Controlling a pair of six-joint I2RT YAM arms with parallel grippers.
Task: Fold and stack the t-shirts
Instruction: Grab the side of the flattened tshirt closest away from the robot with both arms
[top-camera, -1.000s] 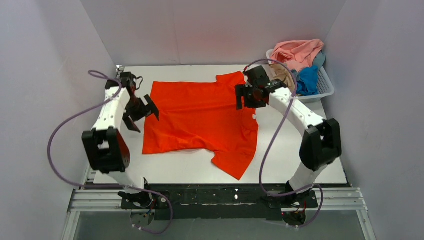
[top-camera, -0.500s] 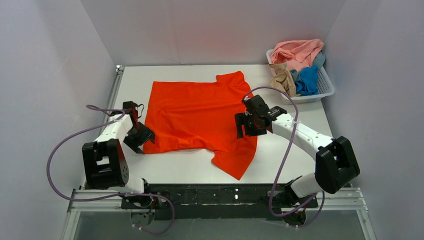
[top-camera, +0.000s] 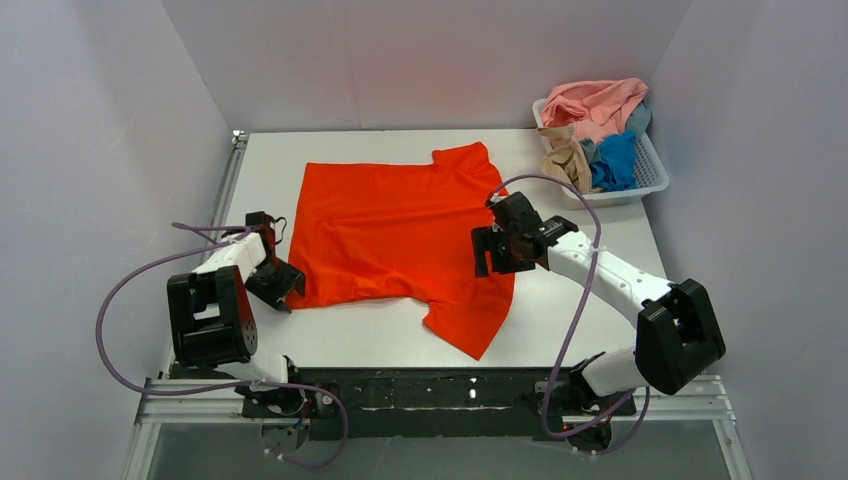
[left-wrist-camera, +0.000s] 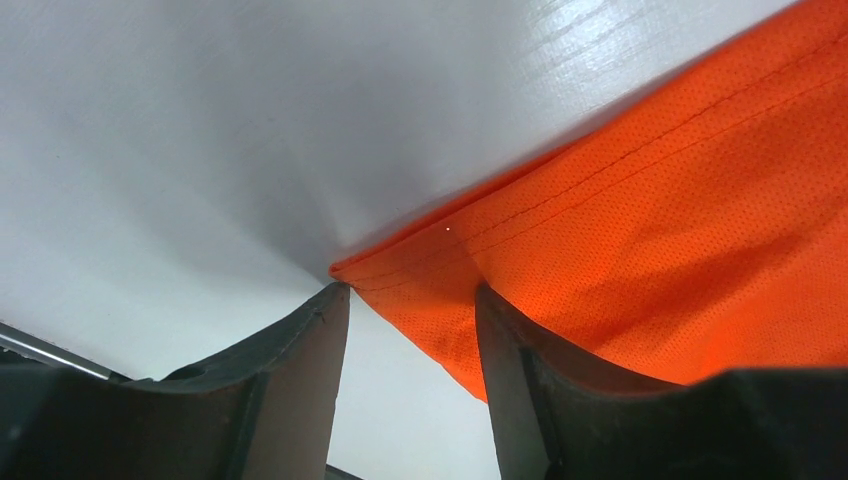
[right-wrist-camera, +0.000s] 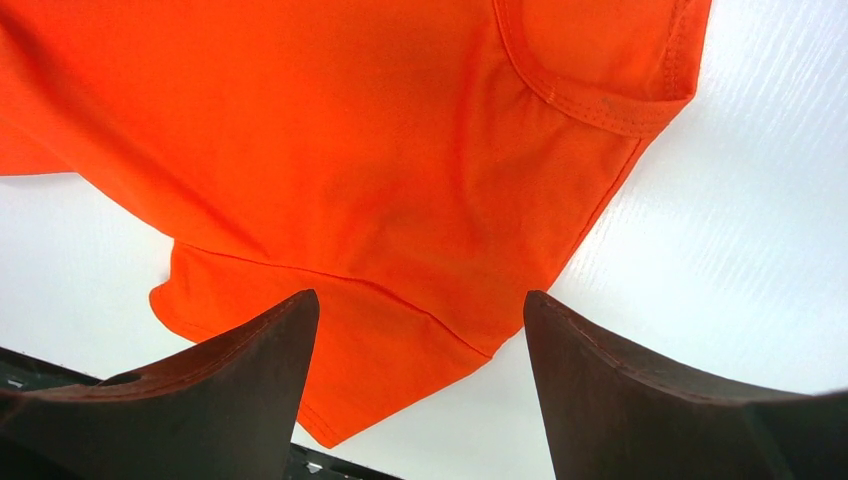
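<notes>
Top external view showed the orange-red t-shirt (top-camera: 400, 235) spread flat on the white table (top-camera: 590, 330). The left gripper (top-camera: 282, 290) sat at its near left hem corner, jaws parted astride the cloth, not clamped. The right gripper (top-camera: 492, 255) hung spread wide over the near right sleeve. The other t-shirts (top-camera: 595, 105) lay heaped in the basket (top-camera: 655, 175)

Robot lab test cell. Plain pale walls (top-camera: 80, 120) box in a white table (top-camera: 370, 345) on three sides. Aluminium rail (top-camera: 180, 400) at near edge carries left arm (top-camera: 215, 300) and right arm (top-camera: 620, 280); purple cables (top-camera: 100, 320) loop loose.
</notes>
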